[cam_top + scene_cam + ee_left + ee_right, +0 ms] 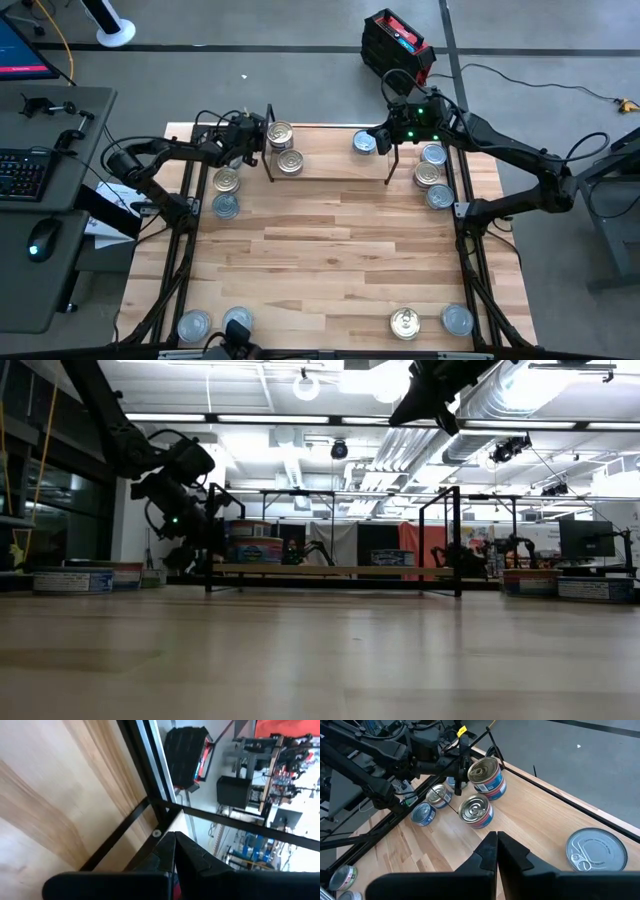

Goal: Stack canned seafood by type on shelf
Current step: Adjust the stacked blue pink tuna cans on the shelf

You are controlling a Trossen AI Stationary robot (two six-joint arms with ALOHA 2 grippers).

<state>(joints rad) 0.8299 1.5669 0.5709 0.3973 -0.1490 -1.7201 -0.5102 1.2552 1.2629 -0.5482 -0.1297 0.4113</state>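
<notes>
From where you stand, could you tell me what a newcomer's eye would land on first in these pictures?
Probably the two dark arms meeting over the shelf at the table's far edge, the left gripper and right gripper both shut and empty. Next, the gold tins: a stack of two with a single one beside it at the shelf's left end, and a silver-blue tin towards its right end. More tins lie scattered along the table's sides and near edge.

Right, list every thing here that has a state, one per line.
left gripper: shut, empty, at the shelf's left end.
right gripper: shut, empty, above the shelf's right end.
gold tins on shelf: a stack of two and one lone tin, upright, lids sealed.
silver tin on shelf: lying flat, alone.
shelf: standing, mostly bare.
tins on table: loose, unstacked.
</notes>
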